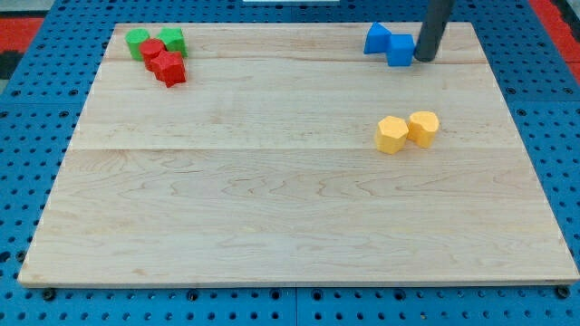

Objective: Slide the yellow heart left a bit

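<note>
So far nothing done: my tip, bare rod, holding nothing, touches the blue blocks; yellow heart block, the right-hand one, unpushed beside yellow hexagon-like block

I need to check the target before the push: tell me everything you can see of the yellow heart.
Two yellow blocks sit side by side at the board's right-centre, touching or nearly so. The shapes are clear enough to say the right one is the heart. The left yellow block looks faceted; the right yellow block looks rounder with a notched top. Both are chunky, matte, plain yellow, lying flat on the pale wood. Nothing else touches them. My tip is far off toward the view's top, beside the blue blocks.
</note>
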